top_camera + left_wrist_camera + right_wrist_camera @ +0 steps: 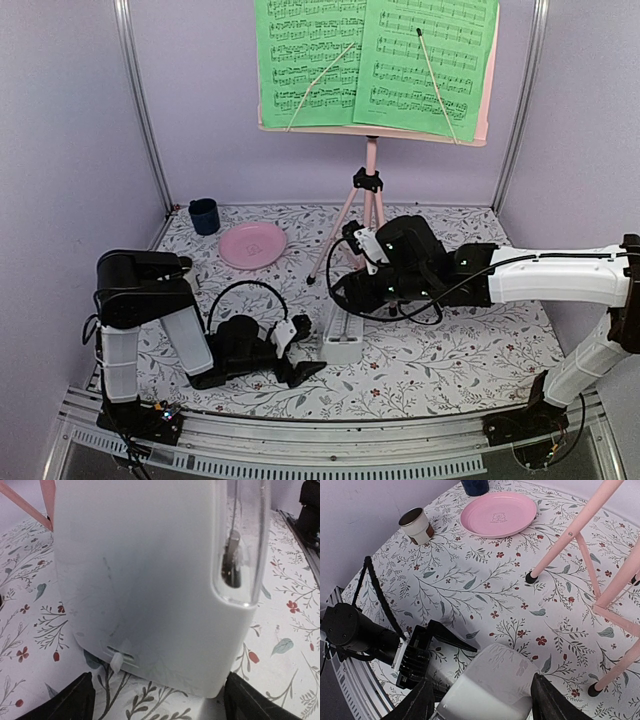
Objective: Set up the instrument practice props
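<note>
The pink music stand (371, 190) stands at the back of the table with green sheet-music pages (375, 60) on its desk. Its legs (570, 535) cross the right wrist view. The white metronome (343, 340) stands near the front middle. My right gripper (345, 305) comes down over it, and the metronome (490, 690) sits between its fingers, shut on the upper part. My left gripper (310, 352) lies low on the left, open, with its fingertips (75, 700) on either side of the metronome's base (150, 605) and gaps showing.
A pink plate (252, 244) and a dark blue cup (204, 215) sit at the back left. A small brown-and-white cup (416, 525) stands near the left wall. Purple walls close in the left, back and right sides. The stand's feet rest just behind the right gripper.
</note>
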Controlling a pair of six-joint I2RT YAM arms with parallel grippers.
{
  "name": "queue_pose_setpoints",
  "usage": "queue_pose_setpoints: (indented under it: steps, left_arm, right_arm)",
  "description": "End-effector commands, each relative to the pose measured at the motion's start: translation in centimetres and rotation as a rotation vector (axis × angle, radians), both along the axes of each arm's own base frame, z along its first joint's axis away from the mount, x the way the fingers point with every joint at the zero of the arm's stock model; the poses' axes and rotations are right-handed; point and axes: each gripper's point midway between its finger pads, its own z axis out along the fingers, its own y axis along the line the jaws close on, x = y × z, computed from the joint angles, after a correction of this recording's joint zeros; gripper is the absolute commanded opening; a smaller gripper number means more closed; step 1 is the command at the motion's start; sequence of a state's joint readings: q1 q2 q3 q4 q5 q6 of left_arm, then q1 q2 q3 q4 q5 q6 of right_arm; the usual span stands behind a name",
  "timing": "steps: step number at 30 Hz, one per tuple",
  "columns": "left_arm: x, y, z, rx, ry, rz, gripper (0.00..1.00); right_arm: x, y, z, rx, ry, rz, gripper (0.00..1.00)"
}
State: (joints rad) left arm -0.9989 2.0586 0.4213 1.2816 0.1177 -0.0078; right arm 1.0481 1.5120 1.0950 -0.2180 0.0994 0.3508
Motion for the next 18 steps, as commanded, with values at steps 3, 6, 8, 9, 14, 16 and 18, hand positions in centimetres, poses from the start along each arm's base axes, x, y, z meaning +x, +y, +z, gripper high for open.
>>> queue_pose_setpoints:
  steps: [3, 6, 8, 9, 14, 16, 18]
  left_arm:
    - [-0.1, -0.1, 1.0, -0.002, -0.060, -0.002, 0.91]
    - [-0.2, -0.5, 1.3, -0.007, -0.074, -0.020, 0.90]
    - [-0.3, -0.9, 1.5, -0.009, -0.077, -0.033, 0.90]
    - [-0.3, -1.0, 1.6, -0.010, -0.081, -0.037, 0.90]
    - [-0.4, -1.4, 1.7, -0.005, -0.093, -0.046, 0.88]
    - [-0.5, -1.6, 1.8, -0.004, -0.099, -0.050, 0.87]
    - [-0.6, -1.6, 1.8, -0.001, -0.106, -0.049, 0.86]
  right_arm:
    - [-1.8, 1.4, -0.7, 0.010, 0.081, 0.056, 0.52]
    - [-1.8, 1.5, -0.6, 0.011, 0.079, 0.058, 0.52]
    - [-1.8, 1.6, -0.7, 0.012, 0.080, 0.059, 0.52]
    - [-1.8, 1.7, -0.7, 0.012, 0.081, 0.060, 0.52]
    - [-1.9, 2.1, -0.9, 0.009, 0.086, 0.068, 0.51]
    - [-1.9, 2.2, -0.9, 0.008, 0.086, 0.069, 0.51]
    - [-1.8, 2.2, -0.9, 0.006, 0.086, 0.071, 0.51]
